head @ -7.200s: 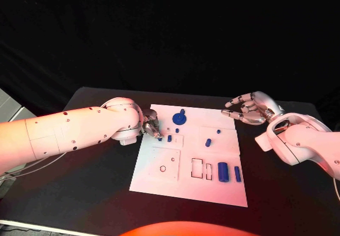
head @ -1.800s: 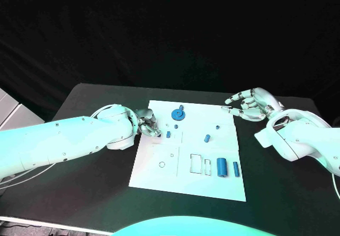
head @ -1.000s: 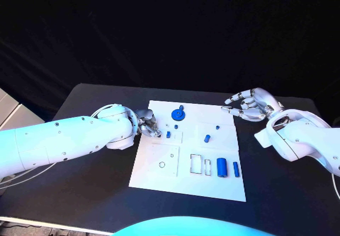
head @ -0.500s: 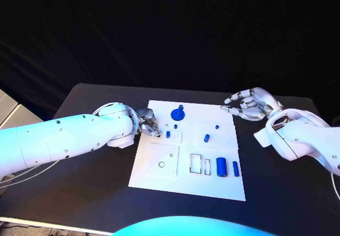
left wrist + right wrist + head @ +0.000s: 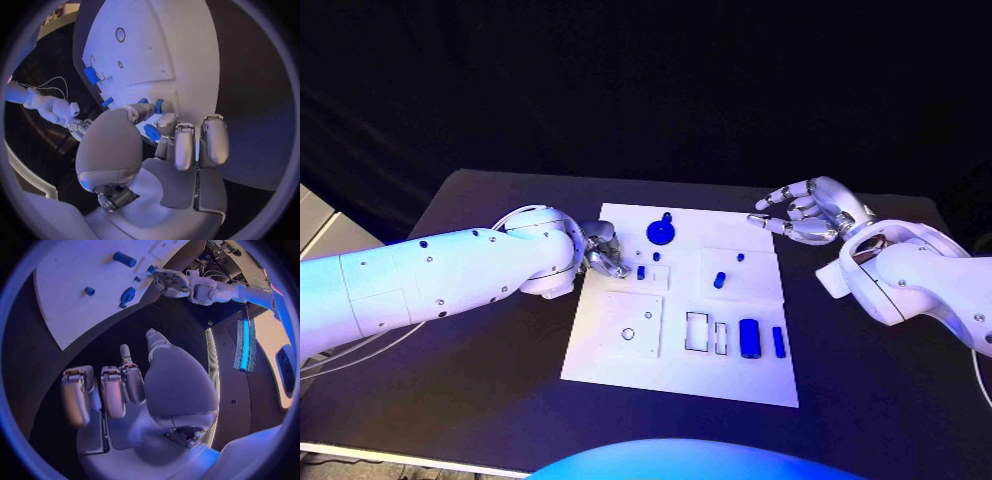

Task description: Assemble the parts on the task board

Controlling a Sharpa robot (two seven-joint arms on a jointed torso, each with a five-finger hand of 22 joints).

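Head overhead; wrists close; share task board (image 5: 733, 375).

a black table (image 5: 473, 330) stands before a dark backdrop (image 5: 646, 80).

Blue parts (image 5: 750, 340), white task board (image 5: 678, 370)

From behind the left wrist, the left robot hand (image 5: 165, 150) fills the middle, its fingers curled in over the edge of the white task board (image 5: 169, 45). A round blue part (image 5: 152, 133) shows between the thumb and a fingertip, lying on the board beyond. Two more blue parts show just past the fingertips: a short peg (image 5: 159, 106) and a smaller piece (image 5: 108, 102) near it. Further along the board, a blue block (image 5: 91, 76) lies beside a rectangular recess. A round hole (image 5: 120, 34) and a smaller one (image 5: 120, 64) mark the plate. The dark bench (image 5: 250, 90) surrounds the board, and the right robot hand (image 5: 65, 112) hovers beyond it.
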